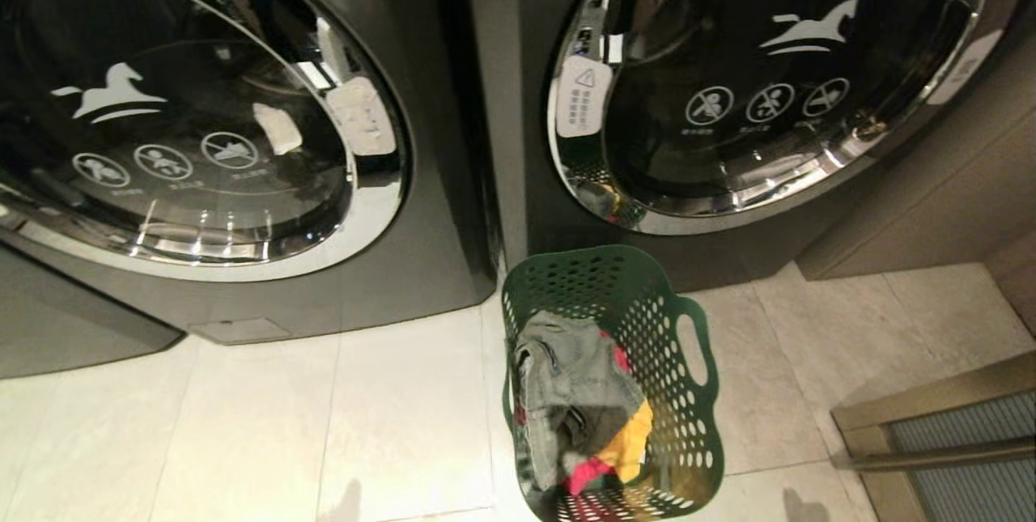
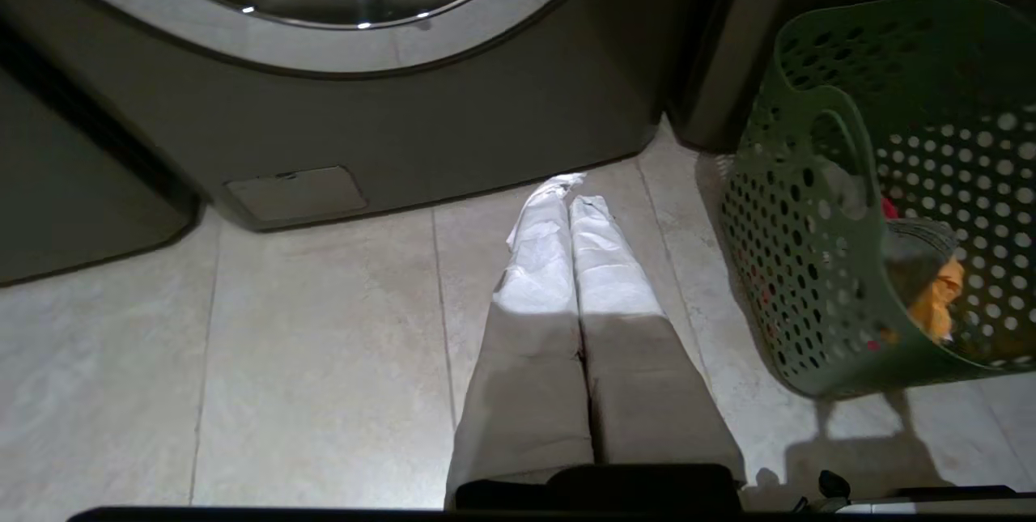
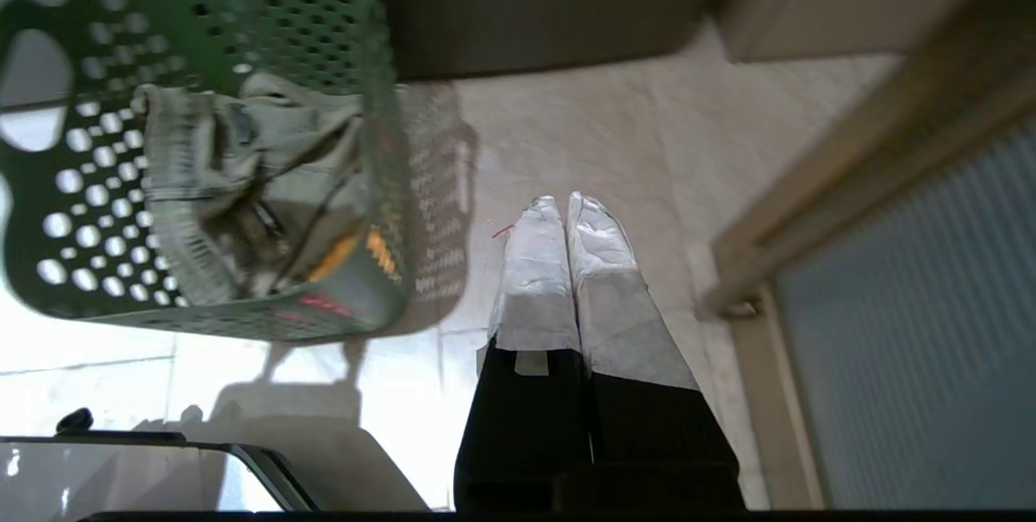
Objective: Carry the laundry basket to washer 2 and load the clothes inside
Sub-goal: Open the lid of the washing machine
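We see two dark grey front-load washers side by side, each with a round glass door in a chrome ring and a white horse logo on the glass. The left washer (image 1: 243, 142) fills the left part of the head view. The right washer (image 1: 769, 85) fills the upper right, and at its top edge a white label is cut off by the frame, so we cannot tell which number it carries. Both doors are closed.

Under them lies the floor (image 1: 243, 425) of pale stone tiles. At the right edge of the head view there is a beige wall panel (image 1: 931, 206), and lower a metal-framed panel with ribbed glass (image 1: 963, 449).

The laundry basket (image 1: 688, 425) stands upright on the floor, just before the gap between the two washers and close to the base of the right one. It is dark green, with round holes in the walls and an oval handle opening on its side. Inside it lie the clothes (image 1: 571, 392): a faded grey denim piece on top, a yellow-orange garment below it and a red one at the bottom edge.

The left hand (image 2: 571, 198) hangs low over the tiles, before the left washer and beside the basket, with its white-wrapped fingers pressed together and holding nothing. The right hand (image 3: 564, 210) hangs on the other side of the basket, its fingers also closed and empty.
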{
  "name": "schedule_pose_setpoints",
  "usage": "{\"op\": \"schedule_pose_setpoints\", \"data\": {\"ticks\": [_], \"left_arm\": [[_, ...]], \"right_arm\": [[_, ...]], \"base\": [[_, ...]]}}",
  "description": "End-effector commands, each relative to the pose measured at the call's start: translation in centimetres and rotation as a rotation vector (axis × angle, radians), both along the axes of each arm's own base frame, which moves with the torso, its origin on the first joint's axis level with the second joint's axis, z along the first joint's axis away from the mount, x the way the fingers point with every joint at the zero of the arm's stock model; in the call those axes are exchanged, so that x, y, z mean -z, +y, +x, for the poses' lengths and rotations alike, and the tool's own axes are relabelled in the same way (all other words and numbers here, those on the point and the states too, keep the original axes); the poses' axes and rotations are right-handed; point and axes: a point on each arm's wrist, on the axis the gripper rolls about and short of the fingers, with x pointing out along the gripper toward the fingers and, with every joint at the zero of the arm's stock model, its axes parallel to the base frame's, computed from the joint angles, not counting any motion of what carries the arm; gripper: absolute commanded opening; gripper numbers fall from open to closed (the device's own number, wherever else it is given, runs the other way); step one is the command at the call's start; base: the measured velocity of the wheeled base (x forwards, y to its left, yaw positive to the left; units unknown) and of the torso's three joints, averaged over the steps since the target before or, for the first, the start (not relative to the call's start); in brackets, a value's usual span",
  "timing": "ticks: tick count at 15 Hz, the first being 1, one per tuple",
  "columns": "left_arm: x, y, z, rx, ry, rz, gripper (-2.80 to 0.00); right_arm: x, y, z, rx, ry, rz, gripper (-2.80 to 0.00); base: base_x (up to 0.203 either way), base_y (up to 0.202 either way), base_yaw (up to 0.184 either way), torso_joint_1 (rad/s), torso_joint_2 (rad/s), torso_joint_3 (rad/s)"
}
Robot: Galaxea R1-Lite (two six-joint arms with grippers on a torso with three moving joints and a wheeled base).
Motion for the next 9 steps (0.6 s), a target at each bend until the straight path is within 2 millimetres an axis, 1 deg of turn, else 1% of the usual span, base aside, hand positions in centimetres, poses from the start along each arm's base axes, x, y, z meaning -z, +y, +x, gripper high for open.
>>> {"op": "schedule_pose_setpoints", "data": {"ticks": [1,2,9], "left_arm": [[1.06,0.0,0.33,-0.001,0.037,0.001,-2.8],[1.06,0.0,0.33,-0.001,0.037,0.0,-2.8],[1.06,0.0,0.33,-0.001,0.037,0.001,-2.8]], "right_arm": [[0.0,0.0,0.0,-0.001,0.0,0.0,-2.8],[-0.01,0.0,0.01,0.001,0.001,0.0,-2.8],[-0.01,0.0,0.01,-0.001,0.001,0.0,-2.8]], "base": [[-0.001,0.002,-0.137,0.006,0.0,-0.002],[0.0,-0.002,-0.101,0.001,0.0,0.004],[0.0,0.0,0.0,0.0,0.0,0.0]]}}
